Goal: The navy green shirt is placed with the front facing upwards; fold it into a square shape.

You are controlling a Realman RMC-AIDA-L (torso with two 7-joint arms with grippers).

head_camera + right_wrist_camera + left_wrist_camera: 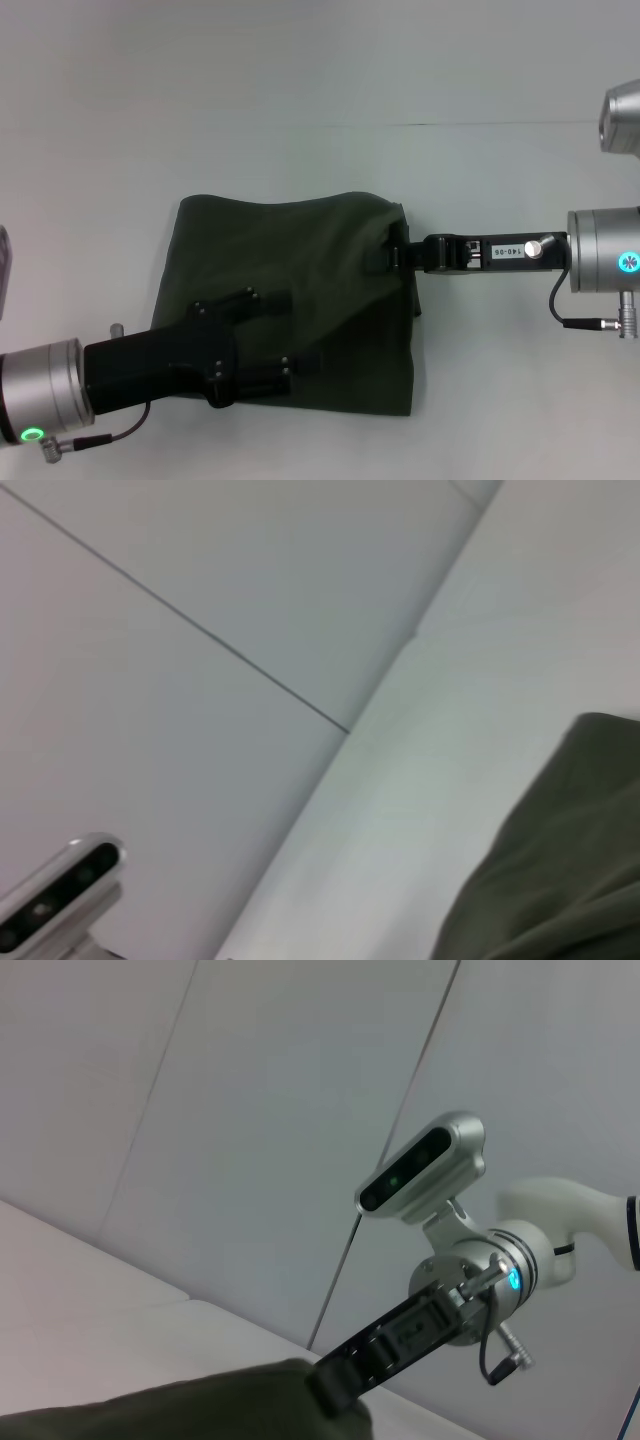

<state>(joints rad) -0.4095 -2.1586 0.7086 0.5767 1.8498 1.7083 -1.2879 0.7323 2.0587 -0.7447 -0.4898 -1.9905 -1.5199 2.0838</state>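
Left gripper (265,335), item one: black, two-fingered, reaching in from the robot's left low over the navy green shirt (330,300), its fingers spread flat and released above the cloth, holding nothing; whether the pads press the fabric cannot be told. Item two, under and beyond that gripper: the shirt itself, already folded into a compact, roughly square dark-olive bundle lying on the white table (300,100), plain side up, no lettering or collar showing, the far edge slightly humped, the near-right corner squared off. Item three, across the bundle from the left gripper: right gripper (392,248), black, coming in level from the robot's right and meeting the shirt's far-right corner; from the left wrist view its tip (335,1385) sits at the raised edge of the cloth, clenched on the fabric. Step in hand, by judgement: late in the fold, with the square shape nearly reached and the right-hand edge being set or smoothed. Next move, by judgement: calls for settling that corner flush with the layers beneath, then lifting both grippers clear without dragging the top layer askew
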